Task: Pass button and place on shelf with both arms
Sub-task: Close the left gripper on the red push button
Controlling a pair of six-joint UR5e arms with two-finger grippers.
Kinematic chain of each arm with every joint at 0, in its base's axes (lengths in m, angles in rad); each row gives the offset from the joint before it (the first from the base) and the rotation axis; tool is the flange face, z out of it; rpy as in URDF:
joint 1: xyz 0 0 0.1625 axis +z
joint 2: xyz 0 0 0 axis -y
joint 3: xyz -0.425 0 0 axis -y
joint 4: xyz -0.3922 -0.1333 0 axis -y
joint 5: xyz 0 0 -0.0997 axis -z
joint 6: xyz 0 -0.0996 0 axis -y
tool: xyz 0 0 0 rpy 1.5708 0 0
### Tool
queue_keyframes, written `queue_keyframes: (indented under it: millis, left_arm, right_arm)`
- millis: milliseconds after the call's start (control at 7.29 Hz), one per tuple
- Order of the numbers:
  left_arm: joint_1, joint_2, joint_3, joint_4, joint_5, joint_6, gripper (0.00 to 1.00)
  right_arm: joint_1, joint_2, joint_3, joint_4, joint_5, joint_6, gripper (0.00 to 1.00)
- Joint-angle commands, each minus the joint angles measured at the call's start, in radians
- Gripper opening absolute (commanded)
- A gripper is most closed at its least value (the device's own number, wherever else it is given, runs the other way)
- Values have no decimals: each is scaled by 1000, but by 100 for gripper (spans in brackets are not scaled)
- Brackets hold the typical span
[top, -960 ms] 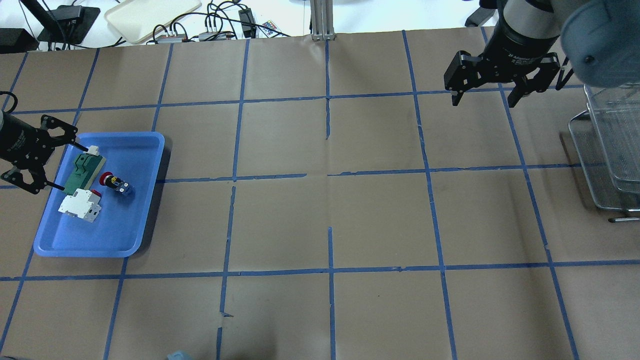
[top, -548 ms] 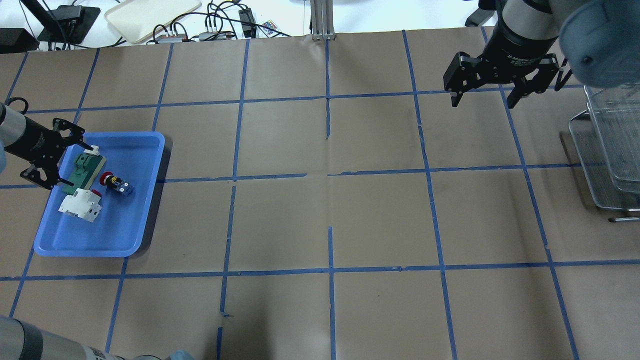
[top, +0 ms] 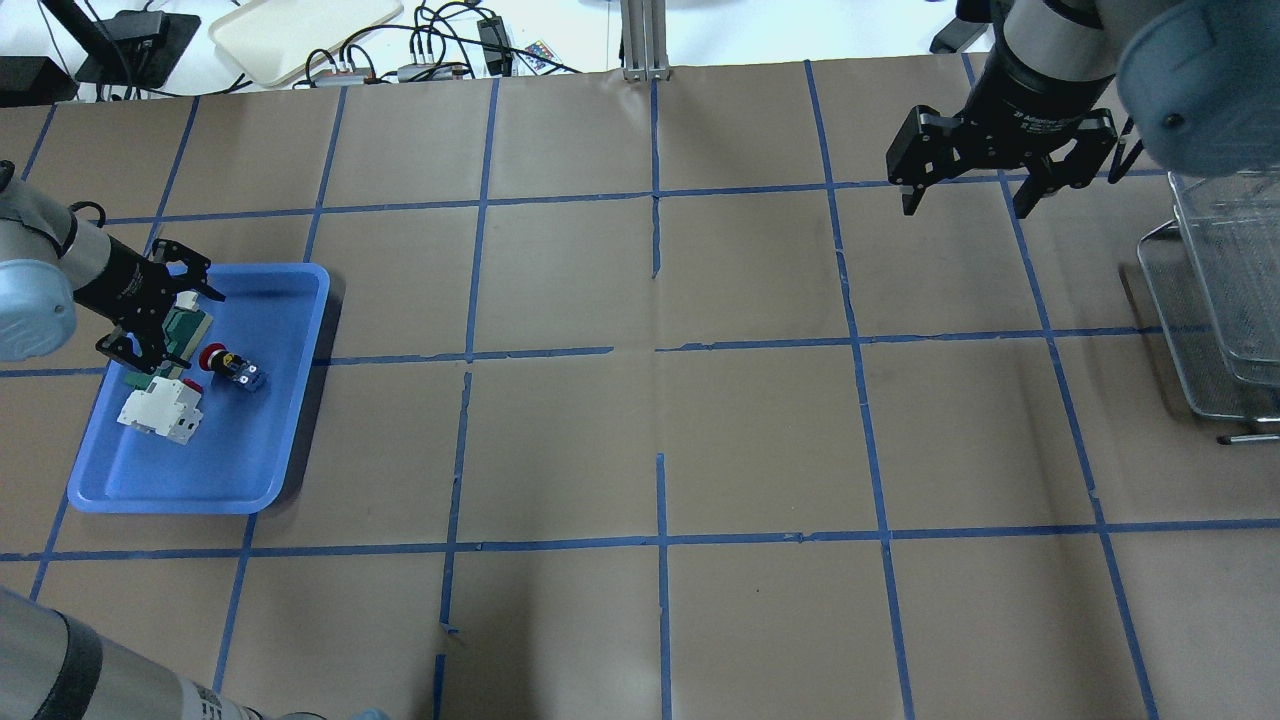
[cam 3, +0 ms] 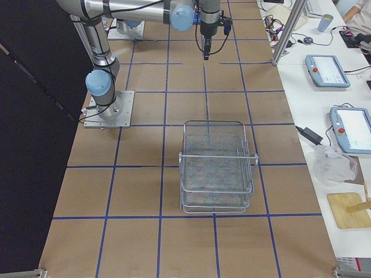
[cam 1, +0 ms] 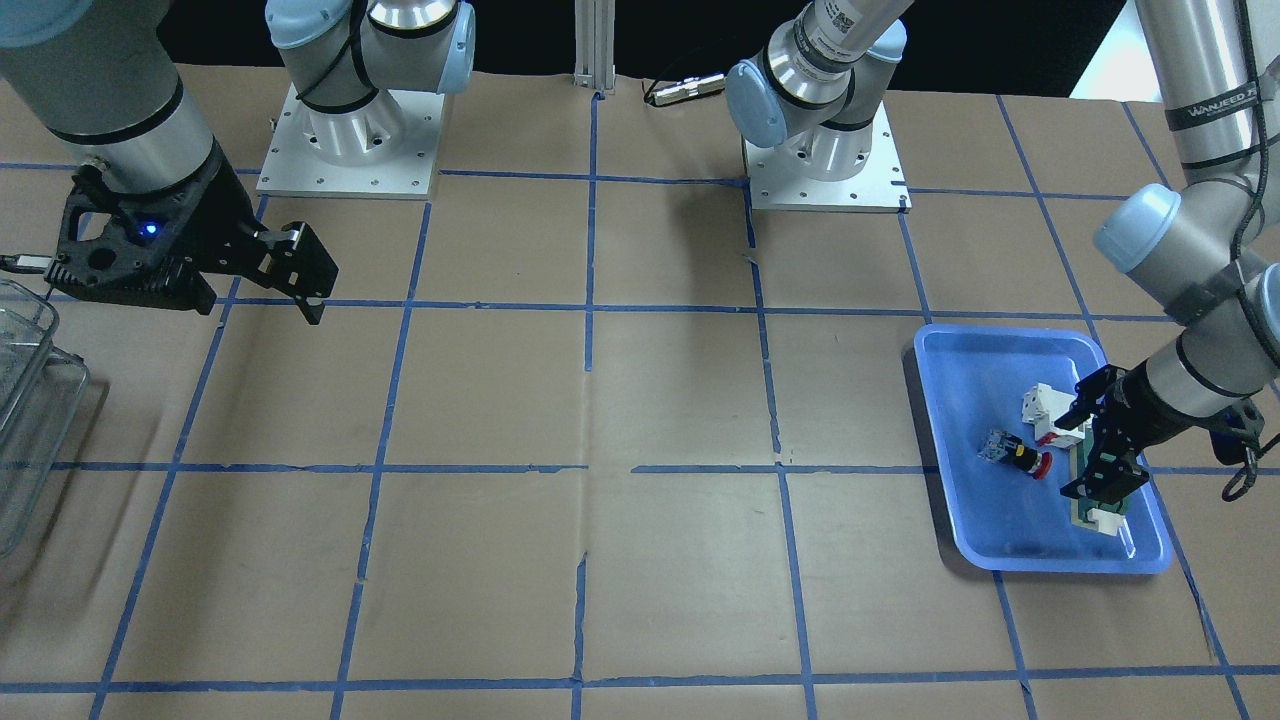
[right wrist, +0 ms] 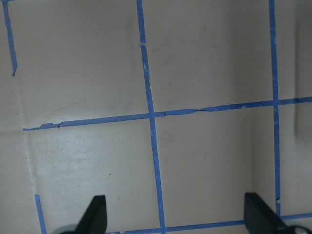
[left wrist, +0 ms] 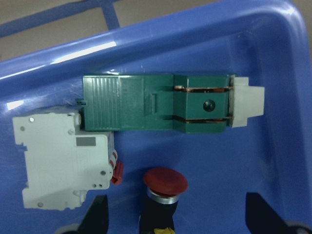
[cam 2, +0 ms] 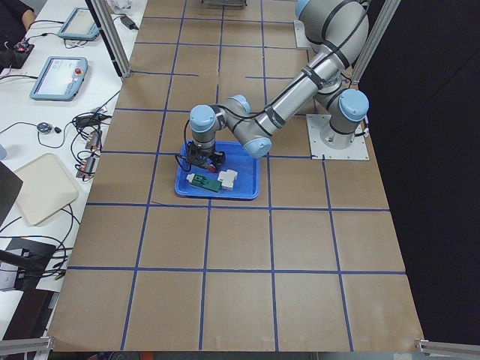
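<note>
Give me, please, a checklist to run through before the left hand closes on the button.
1. Jaws of left hand apart: ok, wide open.
2. Line-up of button between the fingers: ok in the wrist view, slightly off-centre, lying in the blue tray.
3. Finger room beside button: cannot tell; the white breaker lies close.
4. Height above button: cannot tell.
5. Readiness of right hand for the pass: ok, open.
6. Standing of shelf: ok, upright.
</note>
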Motion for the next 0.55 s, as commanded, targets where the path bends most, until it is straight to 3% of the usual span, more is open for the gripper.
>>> queue_keyframes:
  millis: [0,411]
  left_arm:
    - [-4,-33,20,19,3,10,96]
    - [-4,-59,28,7,42,9,91]
  right_arm:
    - [0,1,2,0,0,0,100]
    - [0,0,2,0,0,0,100]
